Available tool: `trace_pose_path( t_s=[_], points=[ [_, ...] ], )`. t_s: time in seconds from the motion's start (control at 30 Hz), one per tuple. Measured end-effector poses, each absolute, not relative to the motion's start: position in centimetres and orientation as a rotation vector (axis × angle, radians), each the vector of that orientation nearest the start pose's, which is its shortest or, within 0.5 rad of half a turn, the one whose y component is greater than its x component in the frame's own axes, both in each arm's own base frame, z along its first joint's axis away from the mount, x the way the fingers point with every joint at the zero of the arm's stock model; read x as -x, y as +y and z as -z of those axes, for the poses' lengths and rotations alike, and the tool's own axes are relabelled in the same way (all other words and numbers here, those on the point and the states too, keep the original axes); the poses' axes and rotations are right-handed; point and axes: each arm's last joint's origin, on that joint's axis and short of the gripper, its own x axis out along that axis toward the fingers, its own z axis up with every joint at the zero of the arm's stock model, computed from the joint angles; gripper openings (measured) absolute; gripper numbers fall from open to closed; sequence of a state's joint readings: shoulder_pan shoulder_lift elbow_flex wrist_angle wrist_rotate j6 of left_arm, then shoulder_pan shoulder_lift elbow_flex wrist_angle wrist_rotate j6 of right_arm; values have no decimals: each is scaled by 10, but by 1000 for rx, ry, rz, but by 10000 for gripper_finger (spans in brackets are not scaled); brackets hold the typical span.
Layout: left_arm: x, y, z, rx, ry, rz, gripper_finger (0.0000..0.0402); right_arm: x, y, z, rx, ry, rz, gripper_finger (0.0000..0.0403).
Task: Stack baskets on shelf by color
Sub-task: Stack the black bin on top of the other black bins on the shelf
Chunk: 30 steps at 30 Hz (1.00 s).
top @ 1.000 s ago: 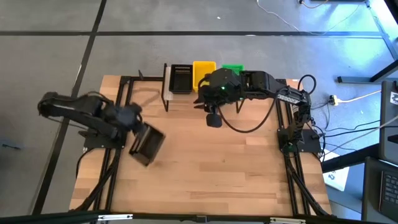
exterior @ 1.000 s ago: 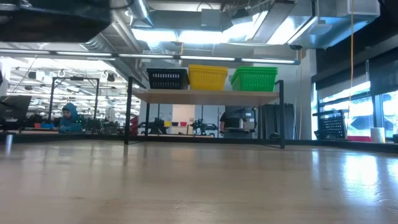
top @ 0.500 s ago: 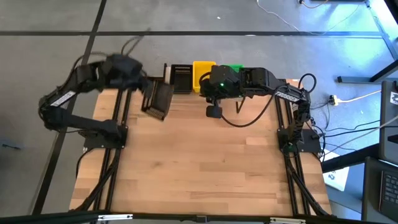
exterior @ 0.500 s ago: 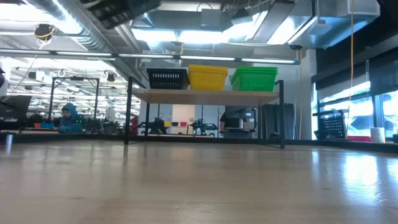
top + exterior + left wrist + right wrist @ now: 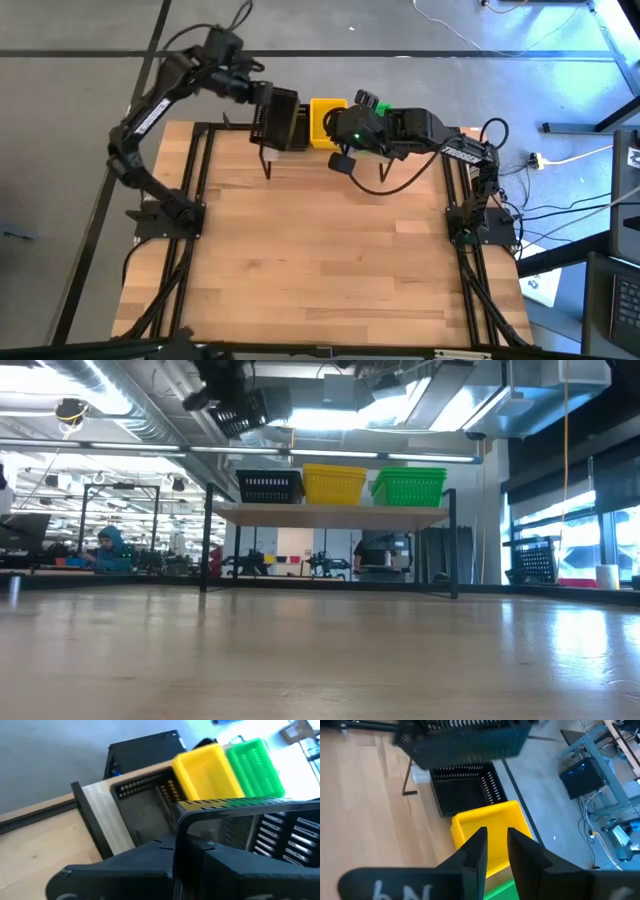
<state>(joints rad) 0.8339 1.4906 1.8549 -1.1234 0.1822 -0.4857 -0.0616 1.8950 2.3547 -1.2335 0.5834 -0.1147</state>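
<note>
The shelf [image 5: 330, 515] stands at the table's far edge and carries a black [image 5: 268, 487], a yellow [image 5: 334, 484] and a green [image 5: 408, 487] stack of baskets side by side. My left gripper [image 5: 252, 95] is shut on another black basket [image 5: 277, 115], high over the shelf's left end, above the black stack [image 5: 145, 810]. That basket also shows in the low view [image 5: 252, 405] and the right wrist view [image 5: 465, 737]. My right gripper [image 5: 497, 837] hovers above the yellow stack [image 5: 487, 827], its fingers a narrow gap apart and holding nothing. My left gripper holds the black basket at the rim [image 5: 200, 810] of one wall; the finger [image 5: 170, 855] covers the exact spot. The basket is lifted clear, tilted, with its mesh wall [image 5: 285, 832] stretching away from the fingers above the shelf.
The wooden tabletop [image 5: 320, 260] stretches from the shelf to the near edge. Black frame rails [image 5: 190, 200] run along both sides of the table. Cables [image 5: 400, 190] trail from the right arm. A seated person [image 5: 110, 548] shows in the room beyond.
My left arm has swung from low over the table's left side up and toward the far edge, carrying the black basket to a spot above the shelf's left end. My right gripper has drawn a little toward the far edge, over the yellow stack.
</note>
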Motion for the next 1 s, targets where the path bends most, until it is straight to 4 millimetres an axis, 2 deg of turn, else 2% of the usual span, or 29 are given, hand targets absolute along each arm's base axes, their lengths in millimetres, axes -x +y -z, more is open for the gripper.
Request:
trace_pose_path(
  t_s=[0.17,0.3,0.43,0.8,1.0],
  points=[
    [-209,227,-426,847,523,-774,0,-361,-38,-451,309,803,568,76],
    [-221,239,-424,842,464,-696,0,-361,-38,-451,309,804,568,76],
    [-227,248,-411,851,510,-741,0,-361,-38,-450,312,808,567,76],
    [-220,253,-398,871,613,-870,0,-361,-39,-450,343,818,555,76],
    [-222,257,-402,854,554,-860,0,-361,-39,-450,355,822,551,76]
  ],
)
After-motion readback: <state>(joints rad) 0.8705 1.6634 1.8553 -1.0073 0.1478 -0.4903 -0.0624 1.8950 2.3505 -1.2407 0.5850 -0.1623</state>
